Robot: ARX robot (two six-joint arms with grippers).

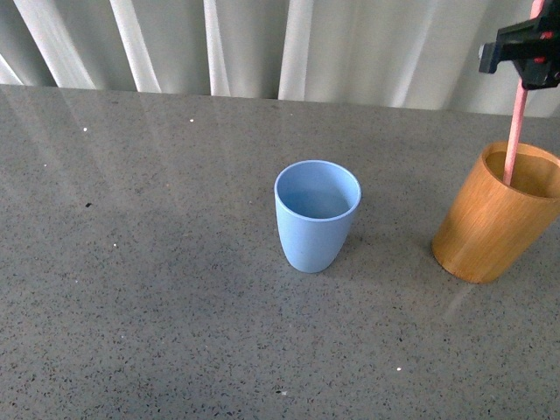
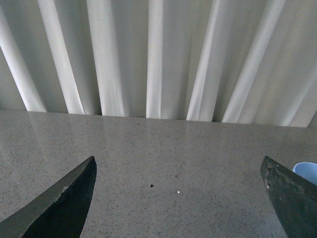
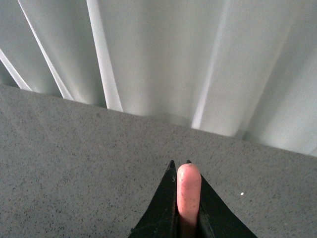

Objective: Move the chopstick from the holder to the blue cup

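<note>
The pink-red chopstick [image 1: 516, 131] stands upright with its lower end still inside the orange-brown wooden holder [image 1: 494, 219] at the right of the table. My right gripper [image 1: 525, 48] is shut on the chopstick near its top, above the holder. In the right wrist view the stick's rounded end [image 3: 188, 191] sticks out between the black fingers [image 3: 166, 208]. The light blue cup [image 1: 317, 214] stands upright and empty at the table's middle, left of the holder. Its rim also shows in the left wrist view [image 2: 307, 171]. My left gripper [image 2: 178, 198] is open and empty over bare table, out of the front view.
The grey speckled table [image 1: 157, 280] stretches left and in front of the cup. A white pleated curtain [image 1: 262, 44] hangs behind the table's far edge.
</note>
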